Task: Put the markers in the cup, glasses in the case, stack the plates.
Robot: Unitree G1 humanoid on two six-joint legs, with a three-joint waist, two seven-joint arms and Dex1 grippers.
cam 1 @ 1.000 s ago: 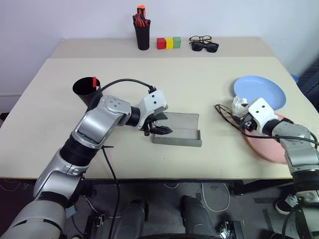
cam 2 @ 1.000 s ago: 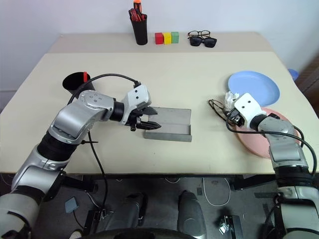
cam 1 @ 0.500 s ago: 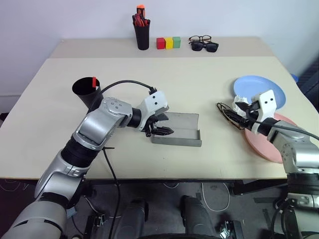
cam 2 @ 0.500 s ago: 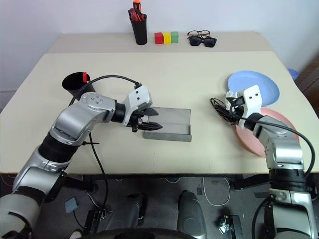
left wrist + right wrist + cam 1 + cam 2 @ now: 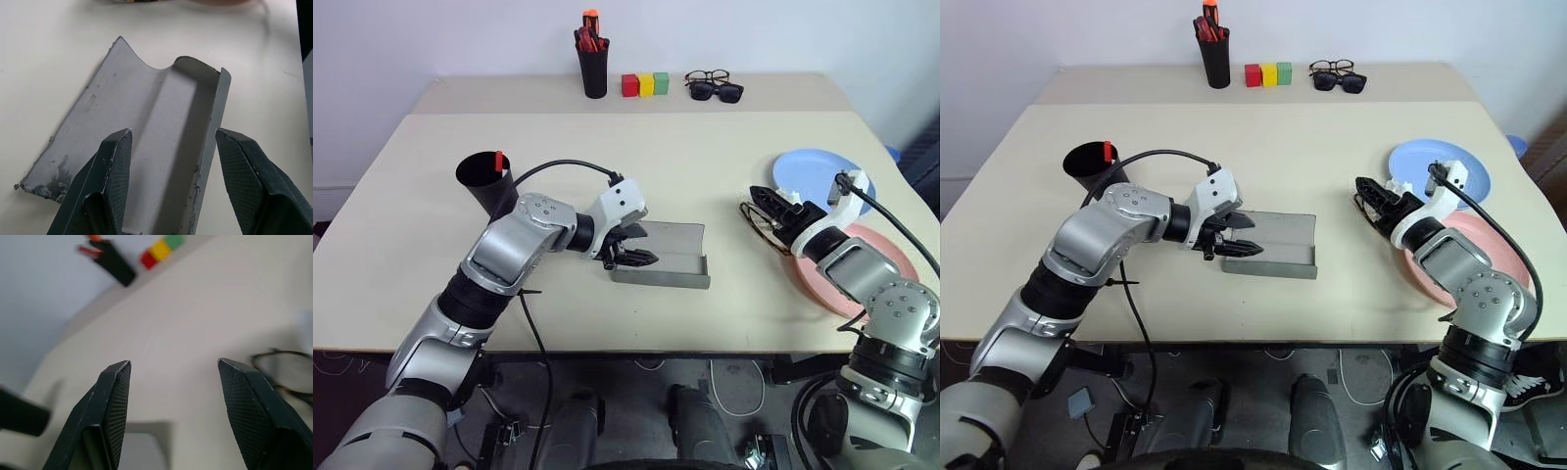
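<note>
The grey case [image 5: 671,257] lies open in the middle of the table. My left gripper [image 5: 641,257] hovers open over its left end; in the left wrist view its fingers [image 5: 117,166] stand wide apart above the case's lining [image 5: 161,122]. The wire-frame glasses [image 5: 762,227] lie on the table beside the pink plate [image 5: 886,255]. The blue plate [image 5: 818,168] sits just behind the pink one. My right gripper [image 5: 766,199] is open and empty, pointing left just above the glasses [image 5: 288,369]. The black cup [image 5: 484,181] at the left holds a red marker [image 5: 498,160].
Along the far edge stand a black pen holder [image 5: 593,69] with red-orange pens, three coloured blocks [image 5: 645,84] and two dark pairs of glasses [image 5: 713,86]. A black cable loops from my left wrist over the table near the cup.
My right wrist has rolled and the gripper has lifted a little; it now points left over the glasses instead of down at them. The left gripper and the case have stayed put.
</note>
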